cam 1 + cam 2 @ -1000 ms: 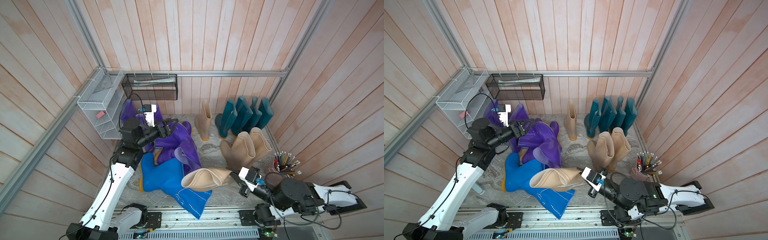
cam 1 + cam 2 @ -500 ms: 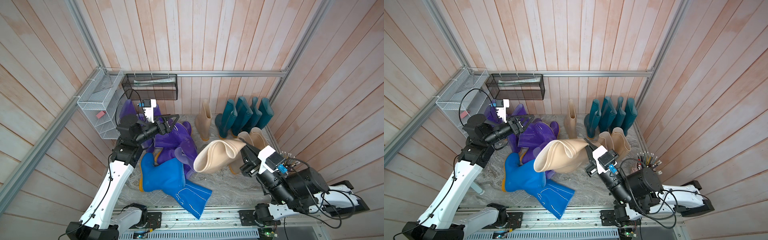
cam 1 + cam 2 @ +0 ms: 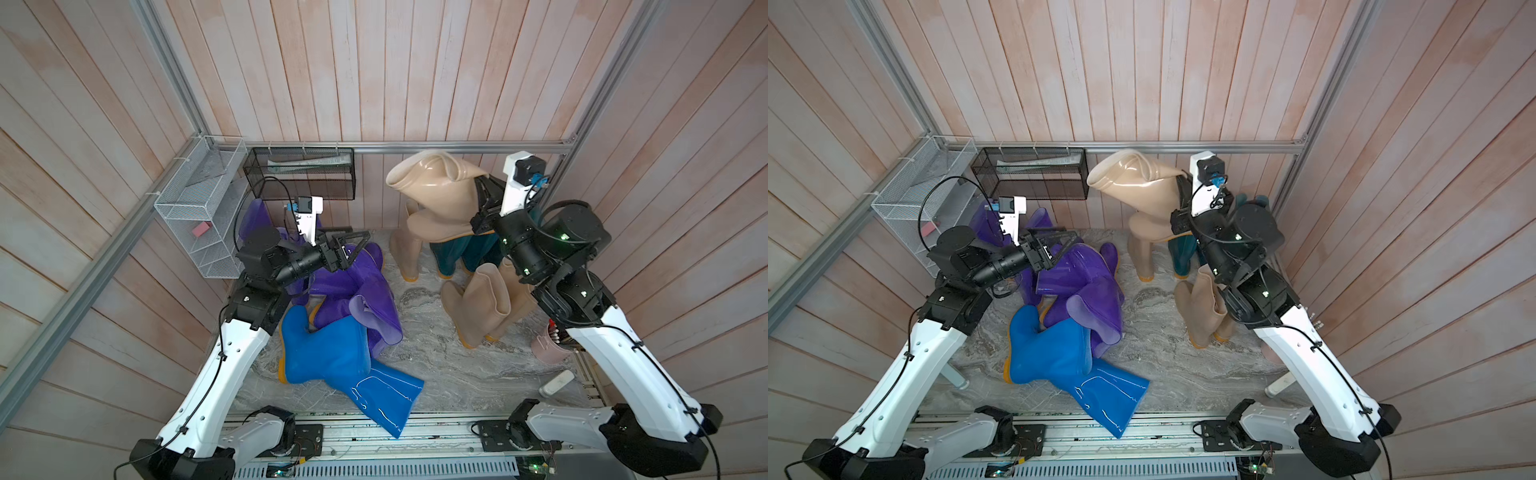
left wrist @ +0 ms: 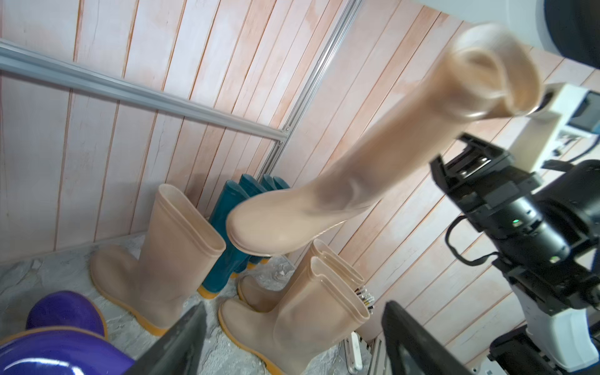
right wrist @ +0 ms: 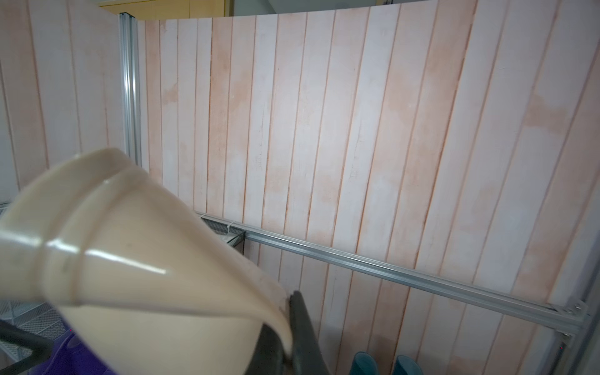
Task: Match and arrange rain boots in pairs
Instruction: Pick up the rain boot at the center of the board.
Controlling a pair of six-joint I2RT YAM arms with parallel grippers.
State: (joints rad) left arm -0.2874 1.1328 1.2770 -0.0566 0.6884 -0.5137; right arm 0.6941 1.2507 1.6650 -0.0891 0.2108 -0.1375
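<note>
Since pairing presumably wanted it upright, the right gripper (image 3: 482, 203) was clamped on the cuff of the airborne beige boot (image 3: 436, 203) (foot hanging near the lone beige boot (image 3: 406, 253) by the wall); the left gripper (image 3: 353, 245) gaped empty above the purple boots (image 3: 353, 291).

Both top views: mounted high at the front, angled steeply down, covering the whole counter (image 3: 436, 365) and back wall (image 3: 415, 83); near-identical framing. Left wrist cam: low, faces across at the beige boots (image 4: 175, 246) and right arm (image 4: 519, 220). Right wrist cam: tight on the held boot (image 5: 130, 259), back wall behind. Both wrist views share that boot.
</note>
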